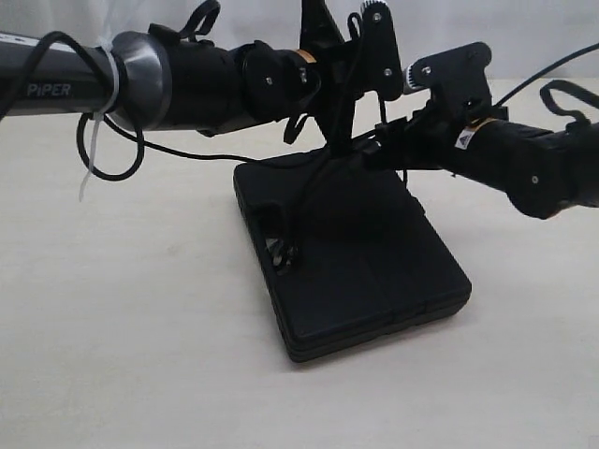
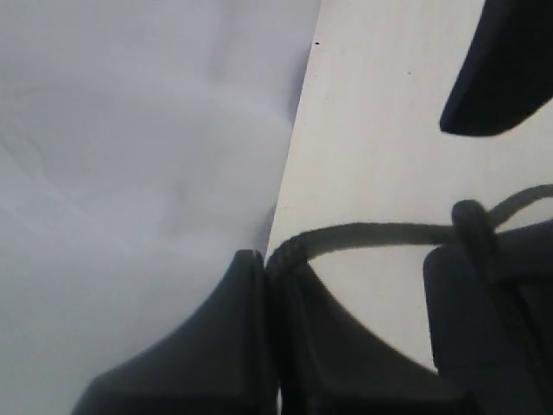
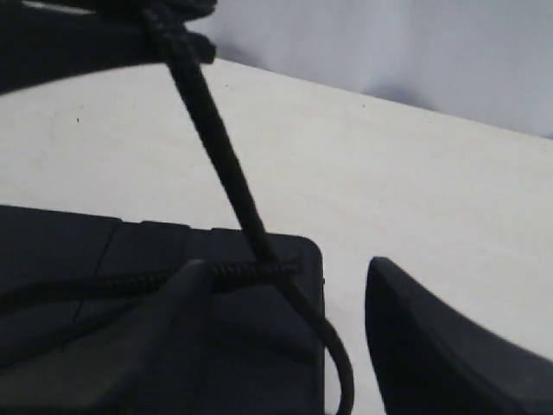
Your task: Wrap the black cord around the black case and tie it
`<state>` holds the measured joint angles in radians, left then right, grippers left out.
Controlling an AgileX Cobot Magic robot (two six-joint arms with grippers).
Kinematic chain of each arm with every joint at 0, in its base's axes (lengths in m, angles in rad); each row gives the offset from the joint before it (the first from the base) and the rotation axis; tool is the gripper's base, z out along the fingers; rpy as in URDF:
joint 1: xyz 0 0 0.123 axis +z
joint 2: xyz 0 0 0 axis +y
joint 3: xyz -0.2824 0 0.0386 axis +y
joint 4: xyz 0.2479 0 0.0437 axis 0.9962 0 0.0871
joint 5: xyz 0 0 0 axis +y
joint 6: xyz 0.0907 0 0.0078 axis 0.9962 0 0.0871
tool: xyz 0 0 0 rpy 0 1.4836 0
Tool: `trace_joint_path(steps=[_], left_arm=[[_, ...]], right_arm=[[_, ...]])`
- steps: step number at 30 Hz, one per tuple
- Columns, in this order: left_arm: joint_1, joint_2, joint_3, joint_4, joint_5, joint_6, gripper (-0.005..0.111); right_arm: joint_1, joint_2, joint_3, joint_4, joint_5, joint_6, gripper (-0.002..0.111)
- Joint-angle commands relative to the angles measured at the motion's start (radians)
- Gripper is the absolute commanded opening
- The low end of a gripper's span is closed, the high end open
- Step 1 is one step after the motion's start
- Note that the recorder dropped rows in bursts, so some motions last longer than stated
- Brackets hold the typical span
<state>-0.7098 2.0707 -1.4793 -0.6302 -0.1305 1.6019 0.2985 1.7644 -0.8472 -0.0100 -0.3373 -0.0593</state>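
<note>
Loose cord (image 3: 216,143) over case (image 1: 374,253), table (image 1: 140,355) open.

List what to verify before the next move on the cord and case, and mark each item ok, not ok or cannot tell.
1. The left gripper pinches the black cord: ok, it is shut on it.
2. The right gripper is free: ok, jaws apart, nothing clamped.
3. Cord runs straight from the black case up to the left gripper: not ok, it hangs loose and bends, as the right wrist view shows.
4. A strand lies across the case lid near its corner: ok.
5. Tie finished: cannot tell; the cord has a lump, but what it is stays unclear.
6. Case lies flat on the table: ok.
</note>
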Motion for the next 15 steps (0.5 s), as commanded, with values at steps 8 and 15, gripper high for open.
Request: trace_joint_path(steps=[8,15], left_arm=[[-0.001,-0.008,0.0,-0.007,-0.004,-0.006,0.0],[-0.001,-0.008,0.0,-0.007,-0.002,-0.006,0.0]], right_arm=[[-0.066,0.099,-0.013,-0.029,0.054,-0.023,0.051],[-0.064,-0.061,0.013,-0.11,0.114,0.04,0.051]])
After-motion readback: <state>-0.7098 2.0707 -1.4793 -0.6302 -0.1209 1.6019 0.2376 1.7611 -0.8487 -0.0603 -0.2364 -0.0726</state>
